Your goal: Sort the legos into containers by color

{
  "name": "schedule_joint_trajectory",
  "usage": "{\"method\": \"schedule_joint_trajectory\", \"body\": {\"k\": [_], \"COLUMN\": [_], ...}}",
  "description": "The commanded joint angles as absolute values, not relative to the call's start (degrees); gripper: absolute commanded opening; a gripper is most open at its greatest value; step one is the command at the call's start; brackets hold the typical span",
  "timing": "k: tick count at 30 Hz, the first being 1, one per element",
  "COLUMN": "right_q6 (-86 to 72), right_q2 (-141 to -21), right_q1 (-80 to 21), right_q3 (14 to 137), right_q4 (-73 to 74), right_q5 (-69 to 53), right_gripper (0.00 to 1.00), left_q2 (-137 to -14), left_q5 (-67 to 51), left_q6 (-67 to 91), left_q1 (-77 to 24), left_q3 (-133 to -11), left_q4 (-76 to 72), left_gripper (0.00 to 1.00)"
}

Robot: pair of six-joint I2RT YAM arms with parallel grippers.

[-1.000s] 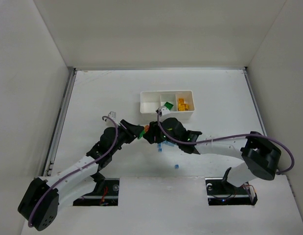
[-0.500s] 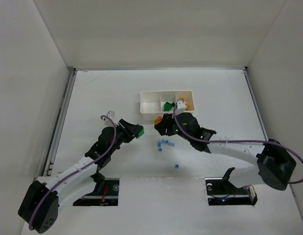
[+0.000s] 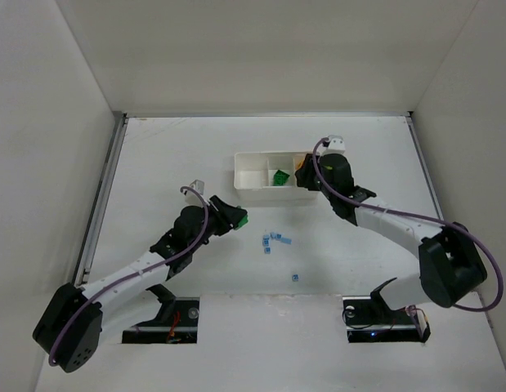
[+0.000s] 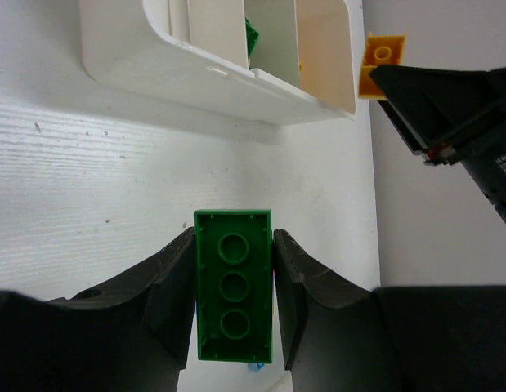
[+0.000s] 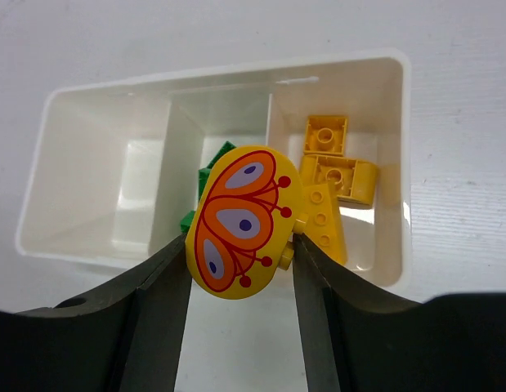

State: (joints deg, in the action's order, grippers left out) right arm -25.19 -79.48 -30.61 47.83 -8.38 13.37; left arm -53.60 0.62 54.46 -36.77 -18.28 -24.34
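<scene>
the bench carries the white tray toward its far side, 3 compartments in a row: the left holds nothing i can see, the middle has green bricks, the right has yellow bricks.

my right fingers are clamped on a yellow oval piece printed with an orange butterfly. it hangs above the tray near the divider between middle and right, and i judge it is bound for the yellow side. its long axis runs away from the wrist, leaning right, print toward the camera.

my left fingers pinch a green brick by its long sides, above the bench and short of the tray. its hollow underside faces the camera and its long axis aims at the tray, lined up for the middle compartment.

the blue bricks lie loose on the bench between the arms.
</scene>
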Motion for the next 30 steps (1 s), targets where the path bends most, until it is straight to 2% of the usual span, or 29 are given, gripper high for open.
{"method": "schedule_joint_trajectory", "body": {"k": [1, 3, 12, 18, 21, 26, 28, 30], "right_q6": [-22.24, -22.06, -21.09, -21.53, -23.19, -30.83, -36.80, -42.34], "right_q2": [-82.35, -83.41, -84.99, -83.06, -79.73, -68.40, -63.92, -61.71], "right_q1": [-29.31, -28.61, -27.73, -27.64, -27.99, -33.78, -36.59, -38.97], "right_q3": [52.81, 54.14, 56.07, 54.32, 52.30, 43.70, 38.87, 35.00], "right_q4": [-8.09, -8.00, -8.00, -8.00, -8.00, -12.20, -17.55, -24.13], "right_q5": [15.99, 16.87, 19.34, 19.07, 18.64, 10.22, 5.56, 1.78], "right_gripper": [0.31, 0.35, 0.62, 0.71, 0.69, 0.52, 0.51, 0.54], "left_q2": [-54.66, -55.45, -58.27, -59.76, -60.03, -59.68, -59.59, -59.68], "left_q5": [1.41, 1.23, 0.09, -1.14, -1.49, -2.90, -3.43, -3.78], "left_q6": [52.30, 52.47, 53.79, 55.46, 56.34, 58.53, 59.58, 60.55], "left_q1": [-37.66, -37.92, -38.63, -38.80, -38.89, -38.19, -37.84, -37.75], "left_q3": [-21.44, -21.62, -22.85, -23.38, -23.38, -22.33, -21.89, -21.62], "left_q4": [-28.03, -28.74, -31.55, -33.92, -35.24, -38.84, -40.77, -42.53], "left_gripper": [0.16, 0.17, 0.17, 0.17, 0.17, 0.17, 0.17, 0.17]}}
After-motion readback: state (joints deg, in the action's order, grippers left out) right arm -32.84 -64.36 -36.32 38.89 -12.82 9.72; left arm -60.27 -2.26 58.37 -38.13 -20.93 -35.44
